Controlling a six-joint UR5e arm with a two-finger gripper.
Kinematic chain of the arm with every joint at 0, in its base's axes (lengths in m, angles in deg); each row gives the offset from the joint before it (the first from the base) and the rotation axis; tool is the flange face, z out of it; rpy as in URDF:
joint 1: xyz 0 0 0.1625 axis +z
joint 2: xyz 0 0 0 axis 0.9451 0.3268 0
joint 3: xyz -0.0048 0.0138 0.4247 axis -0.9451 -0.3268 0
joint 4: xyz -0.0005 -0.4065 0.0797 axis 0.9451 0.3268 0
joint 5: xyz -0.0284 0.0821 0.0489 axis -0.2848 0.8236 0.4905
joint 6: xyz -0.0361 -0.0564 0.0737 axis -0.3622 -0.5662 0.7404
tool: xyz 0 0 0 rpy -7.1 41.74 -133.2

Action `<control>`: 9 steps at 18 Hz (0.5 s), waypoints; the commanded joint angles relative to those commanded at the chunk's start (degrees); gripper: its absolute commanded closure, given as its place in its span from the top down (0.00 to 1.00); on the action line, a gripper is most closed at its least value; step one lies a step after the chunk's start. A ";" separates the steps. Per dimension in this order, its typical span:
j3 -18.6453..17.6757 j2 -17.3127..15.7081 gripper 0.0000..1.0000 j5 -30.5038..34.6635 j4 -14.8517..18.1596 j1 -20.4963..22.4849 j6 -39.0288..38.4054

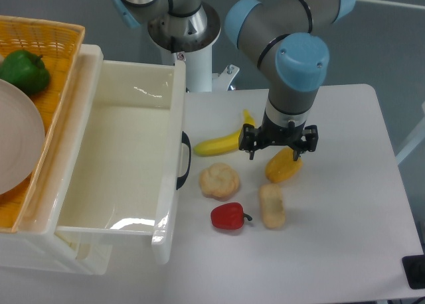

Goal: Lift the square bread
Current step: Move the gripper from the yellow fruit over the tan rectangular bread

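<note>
Claw: the gripper [279, 147] hangs from the arm over the table [345, 204], pointing down. Its fingers look spread apart and hold nothing.

Square bread: the square bread [272, 206] lies flat on the table, below the claw and a little nearer to the camera, not touching it. Nothing covers it, so it seems easy to reach from above.

Yellow-orange pepper: the pepper [283, 165] is just under the claw, partly hidden by the fingers. I cannot tell if they touch it.

Other food: the round bun [220, 180] is to the left of the claw and lower; the red pepper [228, 216] lies left of the bread; the banana [222, 144] is at the left of the claw.

Judgement: the claw is not yet above the bread. It must come forward before going down.

Hard to see: the fingertips are dark and small. The white bin [126, 171] and the orange basket [46, 58], far left, are cut by the frame edge.
</note>
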 joint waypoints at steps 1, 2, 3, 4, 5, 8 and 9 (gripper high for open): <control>0.00 0.18 1.00 0.18 -0.09 0.00 0.09; 0.17 0.53 1.00 0.00 -0.09 0.26 0.09; 0.44 0.88 1.00 -0.08 0.00 0.79 0.00; 0.35 1.05 1.00 0.00 -0.09 0.88 0.00; 0.18 1.40 1.00 0.18 -0.09 0.79 -0.09; -0.17 2.55 1.00 0.27 -0.18 0.79 -0.44; -0.44 2.81 1.00 0.35 -0.18 0.79 -0.53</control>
